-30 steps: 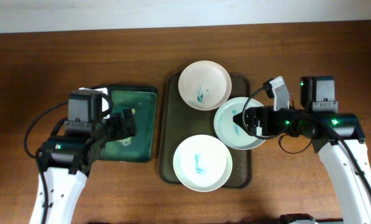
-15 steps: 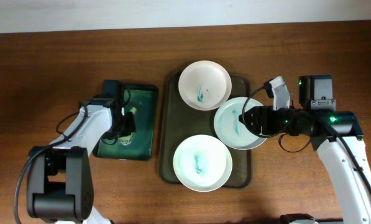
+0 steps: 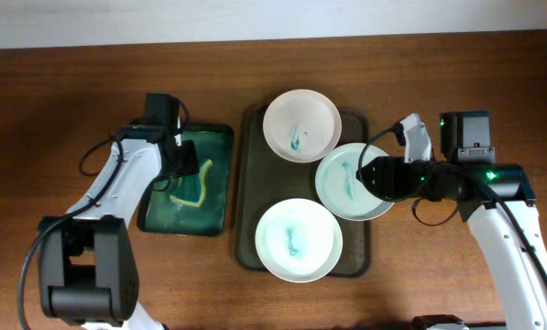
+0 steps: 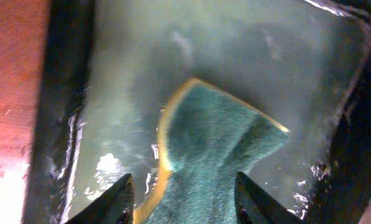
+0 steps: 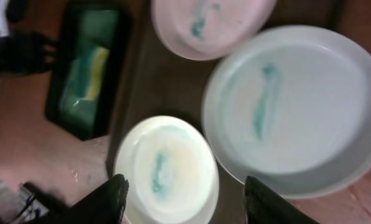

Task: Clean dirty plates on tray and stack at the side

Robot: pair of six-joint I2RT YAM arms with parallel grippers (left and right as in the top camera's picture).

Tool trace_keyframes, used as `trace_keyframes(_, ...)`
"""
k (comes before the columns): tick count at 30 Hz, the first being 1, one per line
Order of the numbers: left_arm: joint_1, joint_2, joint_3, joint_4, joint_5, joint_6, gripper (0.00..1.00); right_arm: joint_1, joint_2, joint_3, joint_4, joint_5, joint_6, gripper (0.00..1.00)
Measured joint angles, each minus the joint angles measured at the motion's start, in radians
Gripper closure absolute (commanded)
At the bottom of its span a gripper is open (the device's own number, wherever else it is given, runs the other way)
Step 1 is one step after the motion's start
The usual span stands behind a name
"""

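Three plates smeared with teal lie on the brown tray point(image 3: 248, 183): a pinkish one point(image 3: 300, 125) at the back, a pale blue one point(image 3: 344, 183) on the right, a white one point(image 3: 297, 240) in front. My left gripper point(image 3: 176, 169) is down in the green basin point(image 3: 215, 139), closing on a bent yellow-and-green sponge point(image 3: 196, 181). In the left wrist view the sponge point(image 4: 216, 149) fills the space between the jaws of that gripper point(image 4: 185, 202). My right gripper point(image 3: 366, 174) hovers open over the pale blue plate's right side, holding nothing.
Water stands in the basin point(image 4: 235, 50), left of the tray. The right wrist view shows the pale blue plate point(image 5: 297, 106), the white plate point(image 5: 166, 168), the pinkish plate point(image 5: 210, 25) and the basin point(image 5: 86, 68). Bare wooden table point(image 3: 53, 101) surrounds the tray.
The left arm moved down into the basin and began closing on the sponge, which now shows as a curved yellow strip. The right gripper narrowed a good deal and barely moved.
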Motion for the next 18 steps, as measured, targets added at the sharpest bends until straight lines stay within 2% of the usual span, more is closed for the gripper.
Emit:
trace_keyframes(3, -0.038, 0.043, -0.006, 0.013, 0.023, 0.1, 0.64, 0.0, 0.0, 0.0, -0.011, 0.065, 0.044, 0.39)
trace_keyframes(4, -0.051, 0.071, -0.006, 0.023, 0.019, 0.129, 0.7, 0.0, 0.0, 0.0, -0.023, 0.077, 0.051, 0.39)
trace_keyframes(5, -0.053, 0.087, -0.006, 0.027, 0.015, 0.145, 0.94, 0.0, 0.0, 0.0, -0.03, 0.081, 0.055, 0.39)
trace_keyframes(6, -0.053, 0.099, -0.006, 0.033, 0.01, 0.153, 1.0, 0.0, 0.0, 0.0, -0.047, 0.092, 0.062, 0.4)
trace_keyframes(8, -0.051, 0.115, -0.005, 0.035, 0.002, 0.166, 1.0, 0.0, 0.011, 0.0, -0.054, 0.111, 0.066, 0.41)
trace_keyframes(10, -0.051, 0.121, 0.007, 0.007, 0.0, 0.169, 1.0, 0.0, 0.064, 0.0, -0.051, 0.128, 0.067, 0.52)
trace_keyframes(15, -0.051, 0.123, 0.114, -0.19, 0.024, 0.169, 1.0, 0.0, 0.224, 0.0, 0.013, 0.172, 0.094, 0.52)
trace_keyframes(18, -0.051, 0.111, 0.198, -0.254, 0.07, 0.169, 1.0, -0.021, 0.253, 0.0, 0.043, 0.245, 0.134, 0.52)
